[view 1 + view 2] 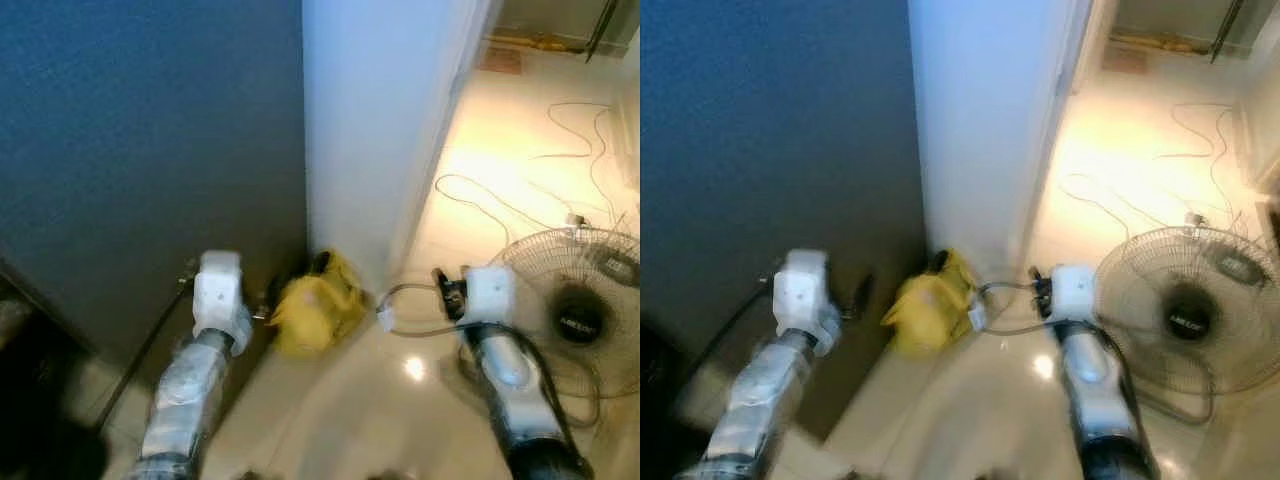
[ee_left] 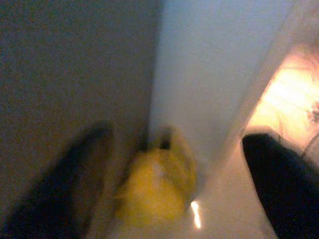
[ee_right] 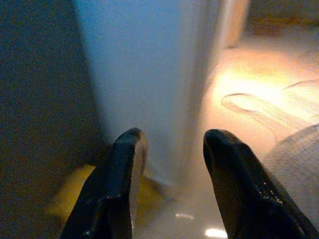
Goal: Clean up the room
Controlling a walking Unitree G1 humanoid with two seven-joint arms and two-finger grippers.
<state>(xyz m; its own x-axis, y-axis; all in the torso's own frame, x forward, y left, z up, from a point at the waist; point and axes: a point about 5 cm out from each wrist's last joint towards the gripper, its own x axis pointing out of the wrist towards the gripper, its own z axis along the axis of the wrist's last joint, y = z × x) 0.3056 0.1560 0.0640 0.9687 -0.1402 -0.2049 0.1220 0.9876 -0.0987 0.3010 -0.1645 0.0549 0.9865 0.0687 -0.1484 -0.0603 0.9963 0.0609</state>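
A crumpled yellow bag [image 1: 315, 305] lies on the pale floor in the corner where a dark grey panel [image 1: 150, 150] meets a white wall [image 1: 375, 120]. My left gripper [image 2: 174, 164] hangs just short of the yellow bag [image 2: 157, 186], its fingers [image 2: 65, 184] spread wide on either side of it, open and empty. My right gripper [image 3: 172, 164] is open too, held to the right of the bag [image 3: 70, 196] and facing the white wall's corner. The views are blurred.
A floor fan [image 1: 585, 305] lies flat on the floor close to my right arm. Thin cables [image 1: 500, 205] trail across the lit tiles beyond it. A white-tagged cable loop on my right gripper hangs between the bag and my right wrist. A doorway [image 1: 545, 30] opens at far right.
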